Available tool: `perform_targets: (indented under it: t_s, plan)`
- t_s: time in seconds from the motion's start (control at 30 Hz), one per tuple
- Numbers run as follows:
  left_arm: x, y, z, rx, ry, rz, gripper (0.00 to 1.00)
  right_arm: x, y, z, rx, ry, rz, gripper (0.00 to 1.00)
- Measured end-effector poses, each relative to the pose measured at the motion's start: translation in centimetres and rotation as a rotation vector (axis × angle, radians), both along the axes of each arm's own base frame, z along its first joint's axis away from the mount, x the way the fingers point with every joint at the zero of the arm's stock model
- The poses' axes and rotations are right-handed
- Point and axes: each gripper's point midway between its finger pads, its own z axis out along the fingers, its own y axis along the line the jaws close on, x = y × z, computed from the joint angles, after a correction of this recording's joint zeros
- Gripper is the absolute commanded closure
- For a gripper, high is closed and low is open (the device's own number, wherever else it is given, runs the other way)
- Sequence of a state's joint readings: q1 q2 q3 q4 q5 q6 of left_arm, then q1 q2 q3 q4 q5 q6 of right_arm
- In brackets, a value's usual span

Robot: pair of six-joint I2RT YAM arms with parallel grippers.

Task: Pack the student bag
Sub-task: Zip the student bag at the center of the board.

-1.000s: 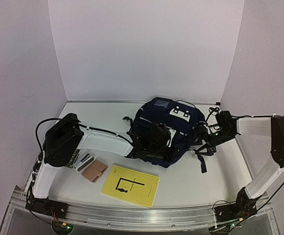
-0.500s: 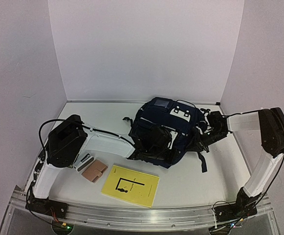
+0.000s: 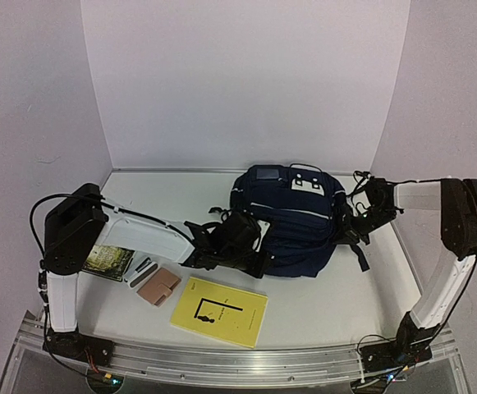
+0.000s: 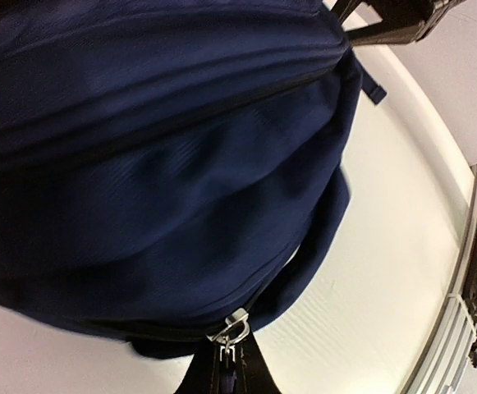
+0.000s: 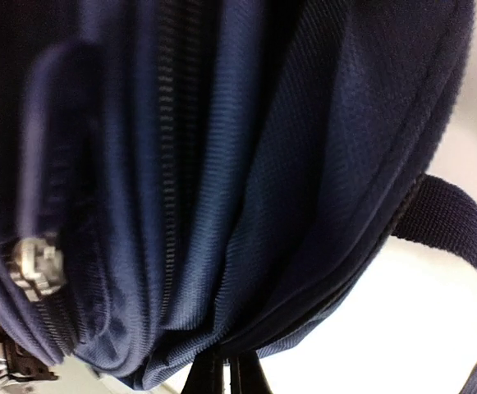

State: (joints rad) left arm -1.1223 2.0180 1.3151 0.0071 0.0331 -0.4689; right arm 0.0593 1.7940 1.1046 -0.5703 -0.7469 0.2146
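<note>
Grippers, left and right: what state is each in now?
Left gripper: shut on the zipper pull of the navy backpack.
Right gripper: shut at the backpack's edge; whether it pinches fabric cannot be told.

Soft, even light fills my overhead view, with faint shadows on the white bench. From my right wrist the student bag is dim, blurred at left, weave sharp centrally; my left wrist's view is soft.

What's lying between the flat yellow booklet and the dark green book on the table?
A slim grey-and-black oblong item and a tan folded wallet lie there, seen in the top external view.
</note>
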Motion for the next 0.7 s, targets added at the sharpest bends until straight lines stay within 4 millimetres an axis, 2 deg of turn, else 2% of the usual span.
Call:
perform_targets:
  t_s: [0.07, 0.1, 0.13, 0.17, 0.23, 0.3, 0.33, 0.4, 0.5, 0.6, 0.7]
  plan:
    - [0.1, 0.5, -0.2, 0.008, 0.004, 0.006, 1.0, 1.0, -0.5, 0.4, -0.044, -0.026, 0.012, 1.0]
    - [0.2, 0.5, -0.2, 0.007, 0.007, 0.005, 1.0, 1.5, -0.7, 0.5, -0.061, -0.036, 0.018, 0.97]
    - [0.1, 0.4, -0.1, 0.002, 0.01, -0.002, 1.0, 2.1, -0.7, 0.7, -0.066, -0.043, 0.022, 0.89]
    - [0.1, 0.2, 0.0, -0.003, 0.011, -0.007, 1.0, 2.8, -0.6, 0.9, -0.069, -0.047, 0.026, 0.71]
    - [0.1, -0.6, 0.4, -0.015, 0.017, -0.02, 1.0, 3.9, -0.3, 1.3, -0.076, -0.072, 0.029, 0.4]
    - [-0.1, -1.9, 0.4, -0.026, 0.034, -0.046, 1.0, 4.8, -0.4, 2.0, -0.091, -0.11, 0.028, 0.23]
    - [-0.2, -2.5, 0.3, -0.031, 0.039, -0.056, 1.0, 5.1, -0.6, 2.3, -0.1, -0.129, 0.028, 0.2]
    - [-0.2, -3.7, 0.1, -0.043, 0.046, -0.075, 1.0, 5.3, -1.2, 3.3, -0.119, -0.168, 0.03, 0.18]
    - [-0.1, -5.9, 0.4, -0.073, 0.048, -0.103, 1.0, 4.5, -1.0, 6.1, -0.115, -0.241, 0.059, 0.16]
    - [0.1, -7.6, 1.0, -0.099, 0.044, -0.124, 1.0, 2.0, 0.0, 9.3, -0.053, -0.294, 0.087, 0.16]
    - [0.1, -8.7, 1.0, -0.115, 0.047, -0.139, 1.0, -1.2, 1.4, 10.0, 0.023, -0.267, 0.12, 0.17]
